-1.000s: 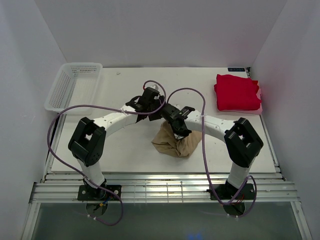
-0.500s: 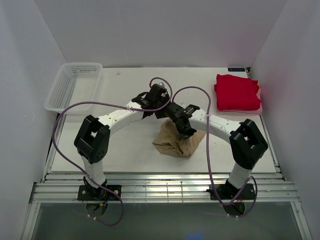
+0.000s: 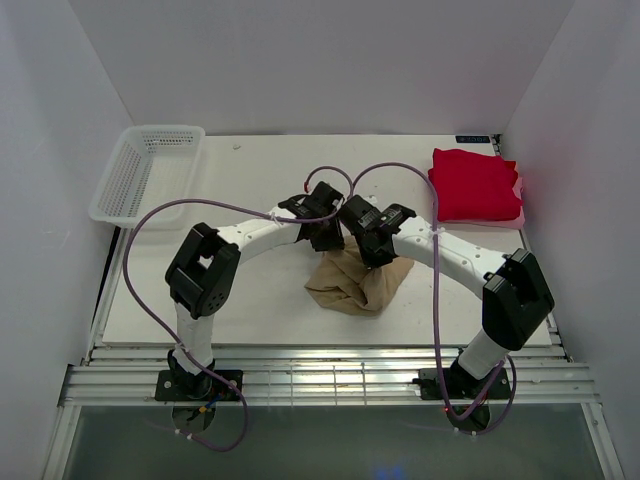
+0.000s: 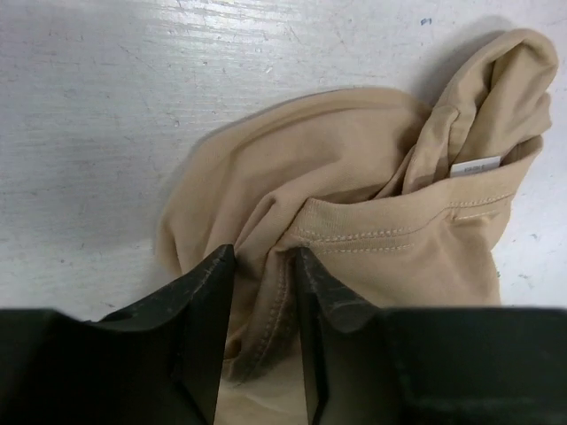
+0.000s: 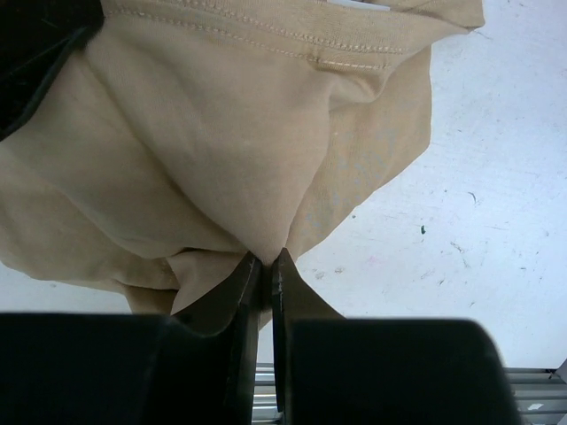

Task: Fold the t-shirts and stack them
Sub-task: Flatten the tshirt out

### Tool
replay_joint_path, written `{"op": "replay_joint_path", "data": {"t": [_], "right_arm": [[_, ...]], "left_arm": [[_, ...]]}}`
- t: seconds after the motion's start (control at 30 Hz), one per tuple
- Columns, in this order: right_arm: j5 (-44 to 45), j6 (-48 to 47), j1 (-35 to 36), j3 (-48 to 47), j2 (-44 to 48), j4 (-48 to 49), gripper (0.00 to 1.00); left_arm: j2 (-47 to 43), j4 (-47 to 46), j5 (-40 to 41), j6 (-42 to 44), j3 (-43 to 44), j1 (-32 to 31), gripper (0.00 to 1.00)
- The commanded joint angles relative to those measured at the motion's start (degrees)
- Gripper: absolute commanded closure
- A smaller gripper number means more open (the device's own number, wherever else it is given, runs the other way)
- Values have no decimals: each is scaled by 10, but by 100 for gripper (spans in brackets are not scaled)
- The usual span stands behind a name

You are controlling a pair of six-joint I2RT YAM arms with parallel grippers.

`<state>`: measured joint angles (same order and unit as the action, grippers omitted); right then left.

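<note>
Tan t-shirt (image 3: 352, 283), one crumpled heap mid-table, has its long axis running left-right (neck label showing). One red t-shirt (image 3: 473, 185) lies folded far right. The right gripper (image 5: 266, 261) pinches tan cloth; the left gripper (image 4: 264, 266) straddles a collar fold, grip unclear.

- White walls close in the work cell: a back wall (image 3: 320, 60), a left wall (image 3: 50, 150) and a right wall (image 3: 590, 150), all bare and evenly lit.
- A white table (image 3: 250, 300), scuffed and scratched up close, fills the floor of the cell.
- A white mesh basket (image 3: 165, 130) sits at its far left corner.
- Slotted metal rails (image 3: 330, 380) run along the near edge.
</note>
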<state>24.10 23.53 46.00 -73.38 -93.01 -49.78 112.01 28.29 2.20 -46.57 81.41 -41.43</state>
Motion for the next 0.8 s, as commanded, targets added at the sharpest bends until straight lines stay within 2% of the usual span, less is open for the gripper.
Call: {"op": "replay_joint_path", "data": {"t": [0.0, 0.03, 0.07, 0.1, 0.27, 0.4, 0.57, 0.63, 0.67, 0.77], "right_arm": [[16, -5, -6, -18, 19, -8, 92], [16, -7, -10, -17, 18, -8, 92], [17, -8, -10, -18, 16, -8, 92], [19, -9, -11, -19, 13, -8, 92], [38, -16, -34, -56, -8, -12, 92], [53, -46, -74, -132, -35, -23, 92], [60, -95, -136, -303, -94, -33, 92], [62, -118, -153, -364, -112, -34, 92], [61, -125, -158, -421, -128, -34, 92], [57, -145, -164, -495, -146, -37, 92]], "left_arm": [[-18, -3, 4, 0, 4, -5, 60], [-21, -7, 0, -2, 4, -6, 67], [-24, -9, 2, -2, 4, -6, 87], [-28, -10, 8, -3, 4, -6, 100], [-64, 13, 52, 10, 56, 6, 100], [-83, 47, 57, 14, 121, 56, 100], [-92, 56, 48, 37, 229, 149, 100], [-83, 37, 34, 52, 296, 168, 100], [-82, 23, 29, 64, 315, 170, 100], [-87, -44, -10, 94, 357, 171, 100]]}}
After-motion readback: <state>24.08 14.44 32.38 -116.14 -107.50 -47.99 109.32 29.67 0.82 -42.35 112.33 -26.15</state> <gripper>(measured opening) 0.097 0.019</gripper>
